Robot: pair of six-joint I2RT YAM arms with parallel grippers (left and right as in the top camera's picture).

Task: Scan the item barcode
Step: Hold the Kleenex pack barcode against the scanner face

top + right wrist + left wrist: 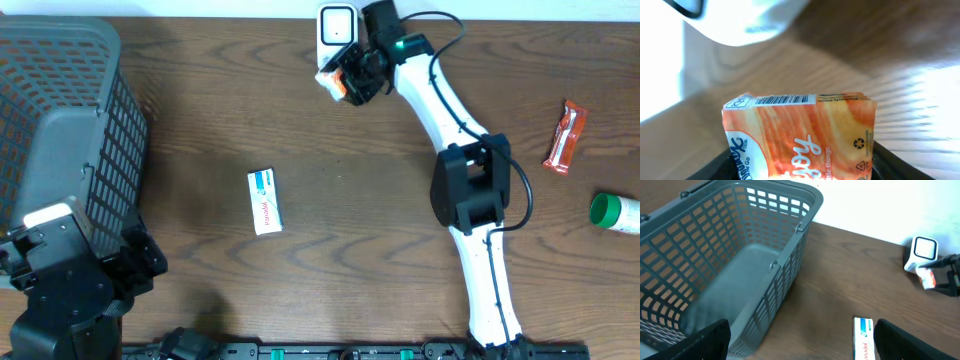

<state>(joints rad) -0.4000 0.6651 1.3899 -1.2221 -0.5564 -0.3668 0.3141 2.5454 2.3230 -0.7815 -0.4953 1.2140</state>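
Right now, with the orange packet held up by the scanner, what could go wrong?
The barcode sits on the soft top edge of the orange packet, so it may bow and misread. The right fingers hold only its lower sides, so it could slip or fold. The packet is very close to the scanner and might knock it.

Basket (60, 120) on left end of desk (380, 250), reaching far edge. Left pincer (802, 330) at near-left corner, just before basket, fingers spread wide. Scanner (337, 25) at far edge, middle. Packet (331, 86) just before scanner, clamped between fingers of right pincer (348, 80). Box (265, 201) flat at desk centre, right of basket, nearer front than scanner. Wrapped bar (565, 137) far right. Bottle (615, 213) lying nearer front, at right edge.
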